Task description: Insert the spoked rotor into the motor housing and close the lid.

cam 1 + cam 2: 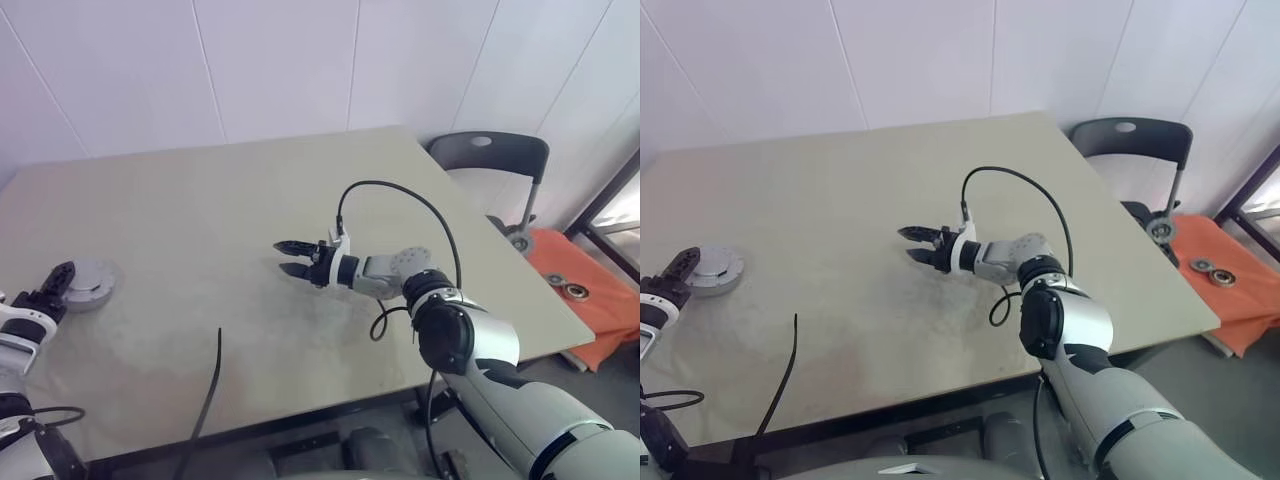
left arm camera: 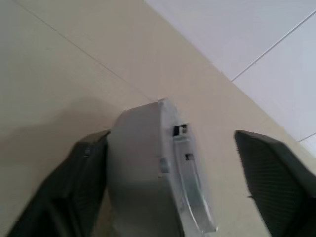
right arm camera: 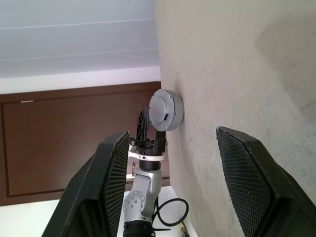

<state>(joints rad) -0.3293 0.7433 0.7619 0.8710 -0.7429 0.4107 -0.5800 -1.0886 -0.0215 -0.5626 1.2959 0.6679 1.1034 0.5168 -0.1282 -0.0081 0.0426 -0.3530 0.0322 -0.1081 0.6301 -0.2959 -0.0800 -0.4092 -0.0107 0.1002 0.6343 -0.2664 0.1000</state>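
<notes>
Left eye view recorded a beige table (image 1: 200, 220) with the motor housing (image 1: 88, 283) resting near its left edge. The lid (image 1: 716, 265) sat closed on top of the housing, forming one pale grey round puck. The spoked rotor could not be made out in any view.

The left gripper (image 1: 57, 285) was at the housing, its black fingers set to either side of the puck. In the left wrist view the housing (image 2: 158, 173) lay between the two fingers (image 2: 74, 187). One finger stood against or just beside the housing wall; the other stood clearly apart from it. The jaws were spread wide and not clamped on the puck. A seam and a small latch-like notch were visible on the housing's side.

The right gripper (image 1: 292, 257) hung above the middle of the table, pointing toward the robot's left. Its jaws were partly apart with nothing between them. The right wrist view confirmed the gap between its fingers (image 3: 98, 192) and showed the housing and left gripper well beyond.

A black cable (image 1: 400, 200) looped over the right forearm. A dark strap (image 1: 205, 390) lay across the near table edge. A grey chair (image 1: 495, 165) stood at the far right corner, with an orange mat (image 1: 590, 290) on the floor beside it.
</notes>
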